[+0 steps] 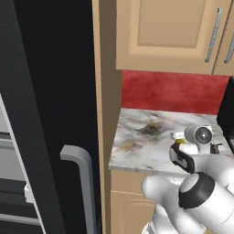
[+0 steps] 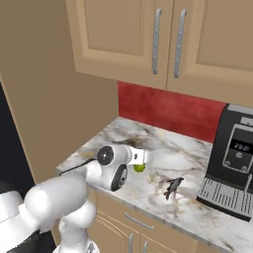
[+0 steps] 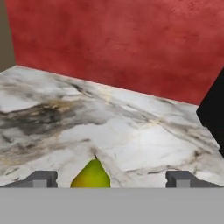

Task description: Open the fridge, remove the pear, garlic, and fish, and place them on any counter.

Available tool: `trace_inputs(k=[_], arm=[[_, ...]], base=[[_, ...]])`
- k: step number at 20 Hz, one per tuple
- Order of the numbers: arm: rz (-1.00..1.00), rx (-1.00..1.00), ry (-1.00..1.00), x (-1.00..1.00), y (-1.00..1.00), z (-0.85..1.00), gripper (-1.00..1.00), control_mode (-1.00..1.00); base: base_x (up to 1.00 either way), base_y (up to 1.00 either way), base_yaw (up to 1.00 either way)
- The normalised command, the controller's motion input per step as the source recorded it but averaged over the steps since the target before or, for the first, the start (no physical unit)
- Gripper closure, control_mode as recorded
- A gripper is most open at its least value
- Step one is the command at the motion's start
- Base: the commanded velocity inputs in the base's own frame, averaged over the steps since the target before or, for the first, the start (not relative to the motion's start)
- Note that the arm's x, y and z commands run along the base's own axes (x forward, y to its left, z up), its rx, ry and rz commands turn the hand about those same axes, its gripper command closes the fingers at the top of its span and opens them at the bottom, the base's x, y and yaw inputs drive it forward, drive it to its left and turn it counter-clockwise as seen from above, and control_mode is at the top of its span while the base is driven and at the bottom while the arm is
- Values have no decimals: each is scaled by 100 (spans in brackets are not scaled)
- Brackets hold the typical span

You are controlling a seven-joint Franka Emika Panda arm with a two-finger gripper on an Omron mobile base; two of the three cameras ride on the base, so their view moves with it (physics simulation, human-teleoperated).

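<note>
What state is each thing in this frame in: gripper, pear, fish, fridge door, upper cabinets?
gripper: open, jaws wide on either side of the pear, gripping nothing.
pear: upright on the counter, released.
fish: lying on the counter, right of the pear.
fridge: door open, inner shelves showing.
upper cabinets: doors shut.
coffee machine: standing on the counter, display lit.

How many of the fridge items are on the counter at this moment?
2. The pear stands between the open gripper's fingertips; the fish lies further right on the counter, near the coffee machine. The arm may hide the garlic.
</note>
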Motion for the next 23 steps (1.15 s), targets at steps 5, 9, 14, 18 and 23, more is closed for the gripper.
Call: trace_inputs(k=[5, 9, 14, 18, 23], arm=[[0, 9, 2, -68, 13, 100, -100, -100], [0, 12, 26, -99, 43, 100, -100, -100], [0, 9, 30, -100, 61, 85, -100, -100], [0, 1, 24, -100, 55, 37, -100, -100], [0, 0, 25, -100, 47, 17, -100, -100]], base=[[0, 0, 0], [0, 0, 0], [0, 0, 0], [0, 0, 0], [0, 0, 0]])
